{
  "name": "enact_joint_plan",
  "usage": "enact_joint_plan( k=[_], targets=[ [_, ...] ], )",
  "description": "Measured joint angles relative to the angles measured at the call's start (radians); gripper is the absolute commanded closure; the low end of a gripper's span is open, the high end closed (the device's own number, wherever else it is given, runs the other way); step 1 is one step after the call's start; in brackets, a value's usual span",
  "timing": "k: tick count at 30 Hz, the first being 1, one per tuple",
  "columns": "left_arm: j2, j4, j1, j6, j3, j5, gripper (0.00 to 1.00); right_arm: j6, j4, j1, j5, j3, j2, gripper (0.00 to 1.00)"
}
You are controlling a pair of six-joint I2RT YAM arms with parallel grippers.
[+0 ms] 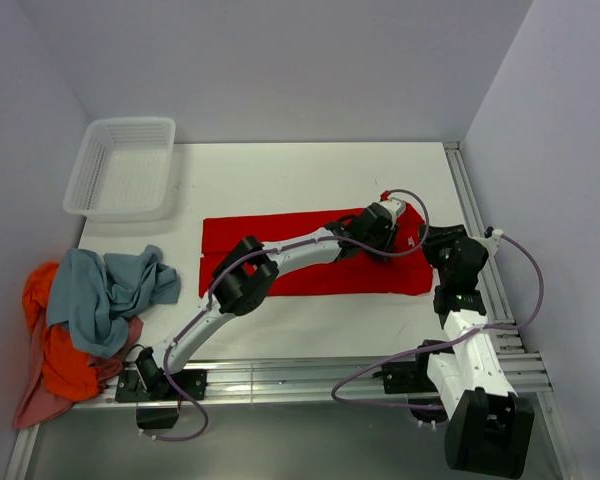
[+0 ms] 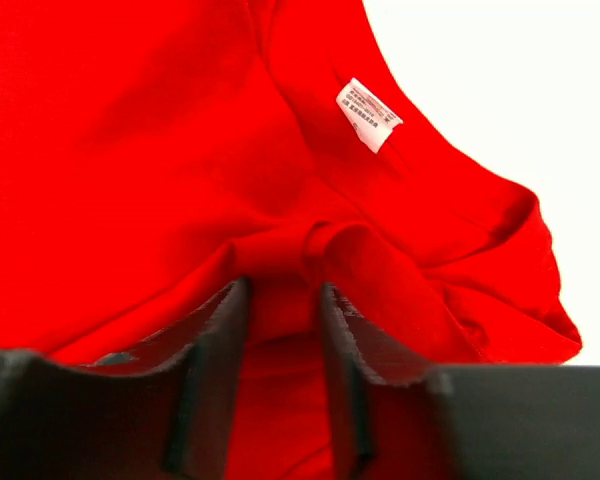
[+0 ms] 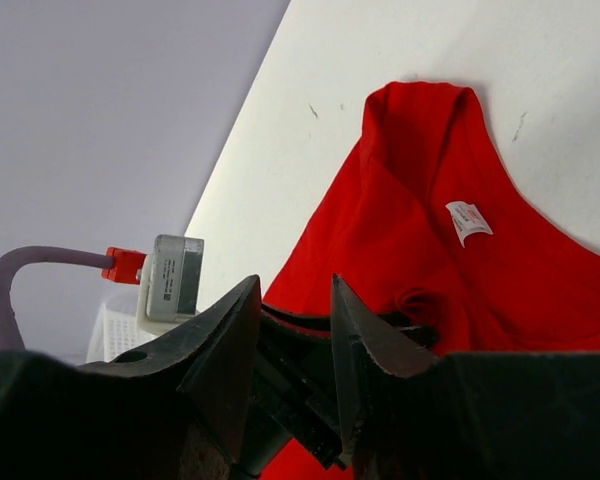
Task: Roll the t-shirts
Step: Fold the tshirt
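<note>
A bright red t-shirt (image 1: 300,255) lies folded into a long strip across the table. Its white neck label (image 2: 368,114) sits near the right end. My left gripper (image 1: 388,246) reaches over that end, and in the left wrist view it (image 2: 283,290) is closing on a bunched fold of red cloth, with puckers running to the jaws. My right gripper (image 1: 427,243) hovers just right of it. It stands open (image 3: 293,282) with nothing held, and the left arm's black gripper shows beyond the gap. A grey-blue t-shirt (image 1: 105,290), an orange one (image 1: 60,350) and a pale pink one (image 1: 35,405) lie heaped at the table's left edge.
A white perforated basket (image 1: 120,165) stands at the back left corner. Aluminium rails run along the right edge (image 1: 480,230) and the front edge (image 1: 310,375). Grey walls close in the back and both sides.
</note>
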Motion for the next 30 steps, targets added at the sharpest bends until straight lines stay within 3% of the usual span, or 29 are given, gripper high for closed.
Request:
enact_joint_plan(
  k=[2, 5, 18, 30],
  targets=[
    [0.0, -0.005, 0.0, -0.002, 0.005, -0.014, 0.76, 0.0, 0.0, 0.0, 0.001, -0.002, 0.0, 0.59],
    [0.0, -0.023, 0.0, 0.003, 0.012, -0.04, 0.83, 0.0, -0.001, 0.0, 0.002, -0.003, 0.0, 0.59],
    [-0.066, -0.146, -0.002, 0.078, 0.009, -0.111, 0.9, -0.017, -0.028, 0.0, 0.012, -0.004, 0.05, 0.59],
    [-0.21, -0.196, -0.002, 0.085, -0.15, -0.117, 0.93, -0.02, -0.053, 0.0, 0.003, -0.004, 0.108, 0.6]
  ],
)
